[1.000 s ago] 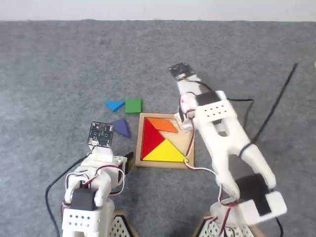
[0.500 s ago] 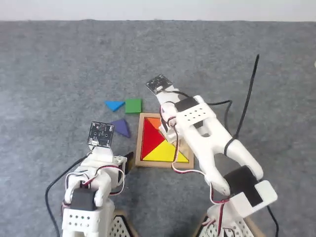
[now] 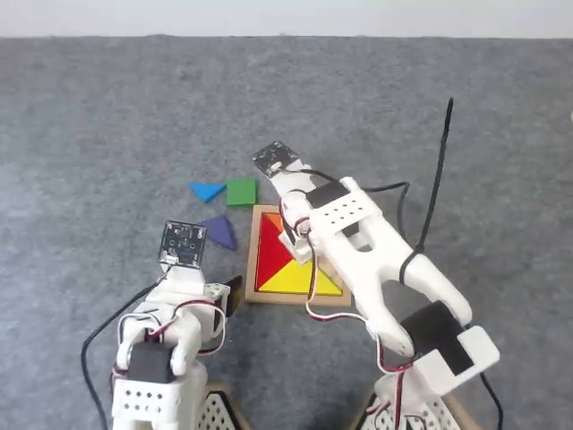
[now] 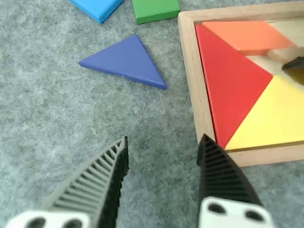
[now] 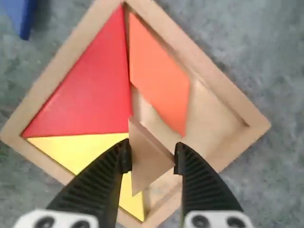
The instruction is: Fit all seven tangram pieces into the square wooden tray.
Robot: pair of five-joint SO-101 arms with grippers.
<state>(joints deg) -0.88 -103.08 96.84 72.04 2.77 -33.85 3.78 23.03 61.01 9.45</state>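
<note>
- We see the right gripper [image 5: 152, 148] over the square wooden tray [image 5: 257, 126], its two fingers closed against the sides of a pale tan triangle [image 5: 142, 166], which hangs above the tray's bare wooden floor.
- The tray sits in the middle of the grey carpeted table [image 3: 107, 107], and the right arm [image 3: 376, 260] covers its right half from above.
- Three pieces lie flat in the tray: a red triangle [image 5: 90, 95] along its left side, a yellow triangle [image 5: 80, 149] along its near side and an orange parallelogram [image 5: 159, 78] at its far side, touching the red one.
- The left gripper [image 4: 165, 139] is wide open and holds nothing. It is low over the carpet, just beside the tray's near left corner.
- Left of the tray lies a purple triangle [image 4: 126, 61] on the carpet, near the rim but apart from it.
- Farther off, a green square [image 3: 241, 192] and a blue triangle [image 3: 208, 191] lie side by side, the blue one to the left.
</note>
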